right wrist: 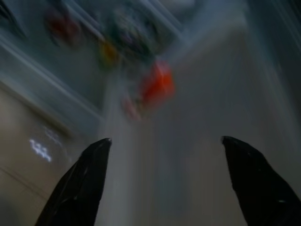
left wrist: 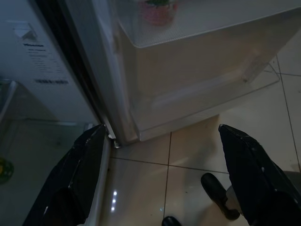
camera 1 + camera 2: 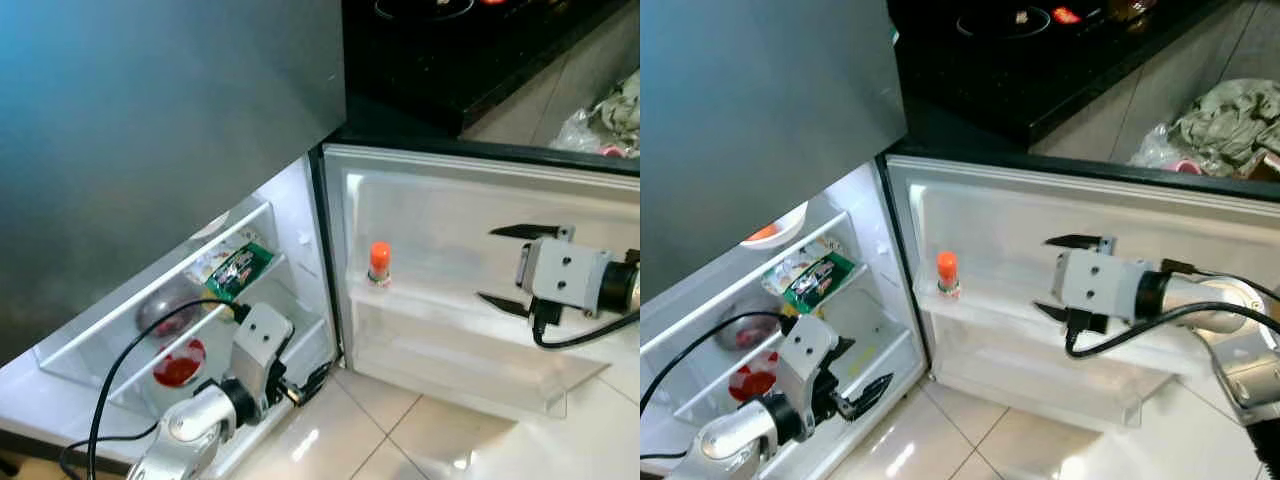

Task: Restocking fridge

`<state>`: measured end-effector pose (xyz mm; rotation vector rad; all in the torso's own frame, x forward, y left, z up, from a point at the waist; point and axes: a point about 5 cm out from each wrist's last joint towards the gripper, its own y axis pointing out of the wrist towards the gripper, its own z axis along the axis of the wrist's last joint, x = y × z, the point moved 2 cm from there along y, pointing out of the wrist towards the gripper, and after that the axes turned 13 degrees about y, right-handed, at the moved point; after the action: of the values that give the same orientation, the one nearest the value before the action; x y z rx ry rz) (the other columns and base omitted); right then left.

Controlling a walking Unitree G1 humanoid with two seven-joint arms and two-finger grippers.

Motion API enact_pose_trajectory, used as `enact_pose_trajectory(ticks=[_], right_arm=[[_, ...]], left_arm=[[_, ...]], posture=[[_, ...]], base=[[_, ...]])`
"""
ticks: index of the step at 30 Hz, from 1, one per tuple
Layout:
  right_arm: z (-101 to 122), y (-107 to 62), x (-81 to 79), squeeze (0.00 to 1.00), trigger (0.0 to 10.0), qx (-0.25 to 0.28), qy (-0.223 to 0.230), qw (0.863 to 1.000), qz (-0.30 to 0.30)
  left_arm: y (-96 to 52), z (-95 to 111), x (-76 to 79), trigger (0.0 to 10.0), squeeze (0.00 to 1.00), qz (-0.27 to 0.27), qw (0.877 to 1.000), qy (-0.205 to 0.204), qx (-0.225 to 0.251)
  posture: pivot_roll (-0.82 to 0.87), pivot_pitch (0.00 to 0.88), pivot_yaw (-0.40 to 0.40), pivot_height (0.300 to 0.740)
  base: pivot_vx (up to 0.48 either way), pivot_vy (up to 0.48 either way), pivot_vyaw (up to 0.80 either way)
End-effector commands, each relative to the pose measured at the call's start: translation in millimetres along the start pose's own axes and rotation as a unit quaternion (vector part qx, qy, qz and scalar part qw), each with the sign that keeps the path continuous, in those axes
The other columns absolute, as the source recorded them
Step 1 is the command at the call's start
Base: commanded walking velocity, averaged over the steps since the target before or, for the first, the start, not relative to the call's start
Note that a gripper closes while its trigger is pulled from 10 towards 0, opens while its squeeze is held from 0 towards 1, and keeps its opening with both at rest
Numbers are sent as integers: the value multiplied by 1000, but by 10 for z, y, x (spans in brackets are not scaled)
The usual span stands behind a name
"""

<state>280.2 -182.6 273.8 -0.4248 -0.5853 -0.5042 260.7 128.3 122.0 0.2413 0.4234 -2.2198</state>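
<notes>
The right hand (image 3: 1058, 277) reaches level toward the open fridge door (image 3: 1200, 215), its fingers spread wide and empty, near the small orange-capped bottle (image 3: 947, 273) standing on the door shelf (image 3: 990, 310). The left hand (image 3: 868, 391) hangs low by the fridge's bottom corner above the floor tiles (image 3: 400, 430), fingers wide, holding nothing.

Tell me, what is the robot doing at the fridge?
The robot faces an open fridge. Its right tool hangs open and empty in front of the door shelf, where a small orange-capped bottle stands. Its left tool is open and low, by the bottom of the fridge. Food packets sit on the inner shelves.
</notes>
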Motion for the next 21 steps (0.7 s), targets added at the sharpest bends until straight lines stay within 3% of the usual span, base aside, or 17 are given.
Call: enact_pose_trajectory(ticks=[1,3,4,5,6,11,14,15,16,17,18,19,20,21], right_arm=[[128,-27,-54,0,10000,25,21,999,19],[264,-43,-67,0,10000,47,31,998,23],[438,-83,-20,0,10000,81,44,996,15],[438,-83,-20,0,10000,81,44,996,15],[594,-150,88,0,10000,116,47,992,-8],[764,-281,299,0,10000,160,50,984,-66],[925,-533,610,0,10000,224,71,954,-188],[938,-575,663,0,10000,236,78,945,-215],[938,-575,663,0,10000,236,78,945,-215],[935,-628,740,0,10000,253,85,929,-256],[922,-705,831,0,10000,274,100,900,-325],[922,-705,831,0,10000,274,100,900,-325],[916,-727,856,0,10000,282,103,886,-354],[916,-727,856,0,10000,282,103,886,-354]], left_arm=[[-28,-96,23,10000,0,-5,1000,-2,-19],[-24,-96,25,10000,0,-5,1000,-2,-19],[-19,-95,29,10000,0,-6,1000,-2,-18],[-19,-95,29,10000,0,-6,1000,-2,-18],[-14,-97,32,10000,0,-7,1000,-2,-17],[-7,-97,37,10000,0,-7,1000,-3,-16],[9,-101,54,10000,0,-8,1000,-4,-15],[12,-101,58,10000,0,-8,1000,-4,-15],[12,-101,58,10000,0,-8,1000,-4,-15],[18,-99,64,10000,0,-7,1000,-5,-14],[34,-88,66,10000,0,-2,1000,-7,-10],[34,-88,66,10000,0,-2,1000,-7,-10],[45,-80,61,10000,0,4,1000,-9,-7],[45,-80,61,10000,0,4,1000,-9,-7]], posture=[[-86,252,112,740],[-88,249,111,740],[-90,247,111,740],[-90,247,111,740],[-93,243,109,740],[-96,240,106,740],[-100,235,102,740],[-100,235,102,740],[-100,235,102,740],[-100,232,101,740],[-98,230,105,740],[-98,230,105,740],[-99,228,105,740],[-99,228,105,740]], base=[[0,0,0],[0,0,0],[0,0,0],[0,0,0],[0,0,0],[0,0,0],[0,0,0],[0,0,0],[0,0,0],[0,0,0],[0,0,0],[0,0,0],[0,0,0],[0,0,0]])
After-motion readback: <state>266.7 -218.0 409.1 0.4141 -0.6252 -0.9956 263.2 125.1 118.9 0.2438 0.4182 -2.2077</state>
